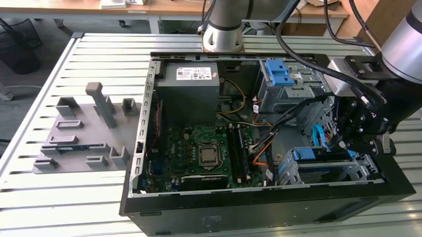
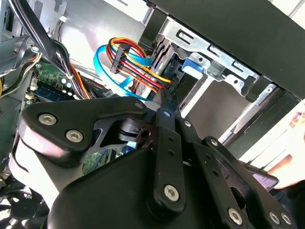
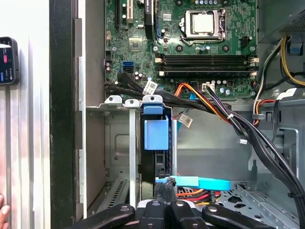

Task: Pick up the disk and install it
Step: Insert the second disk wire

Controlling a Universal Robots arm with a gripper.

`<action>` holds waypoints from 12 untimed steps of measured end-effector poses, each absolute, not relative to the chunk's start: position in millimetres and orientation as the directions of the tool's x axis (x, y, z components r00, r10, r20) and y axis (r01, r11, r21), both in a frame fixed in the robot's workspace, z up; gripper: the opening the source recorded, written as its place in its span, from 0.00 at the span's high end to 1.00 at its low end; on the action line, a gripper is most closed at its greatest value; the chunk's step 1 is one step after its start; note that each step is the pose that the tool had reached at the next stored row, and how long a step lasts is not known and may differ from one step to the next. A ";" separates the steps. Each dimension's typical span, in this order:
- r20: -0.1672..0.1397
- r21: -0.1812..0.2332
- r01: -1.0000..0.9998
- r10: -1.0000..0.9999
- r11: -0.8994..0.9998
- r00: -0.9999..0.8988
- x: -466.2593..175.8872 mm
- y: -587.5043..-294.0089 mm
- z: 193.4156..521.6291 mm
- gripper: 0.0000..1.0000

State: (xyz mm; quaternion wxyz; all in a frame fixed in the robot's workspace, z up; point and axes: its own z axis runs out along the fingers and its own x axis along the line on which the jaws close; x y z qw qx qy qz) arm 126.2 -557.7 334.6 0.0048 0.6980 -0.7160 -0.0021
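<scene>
Disk, silver drive with blue plastic rails, sits upright in your grey metal cage inside the black computer case. Claw hangs just beside it; it is not spread.

The gripper is cut off by the edge of the first wrist view, and its fingers are together. In the second wrist view most of the scene is blocked by the gripper's black body. The disk is seen only edge-on in its metal bay, so its faces are hidden. In the exterior view the bay is partly covered by the arm. A hand is cut off at the picture's edge.
</scene>
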 end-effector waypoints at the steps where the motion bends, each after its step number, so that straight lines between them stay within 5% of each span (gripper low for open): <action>1: 0.004 0.010 -1.000 -1.000 0.025 -0.025 126.2 -557.7 336.0 0.89; 12: 0.005 0.010 -1.000 -1.000 0.025 -0.025 126.2 -557.5 342.7 0.89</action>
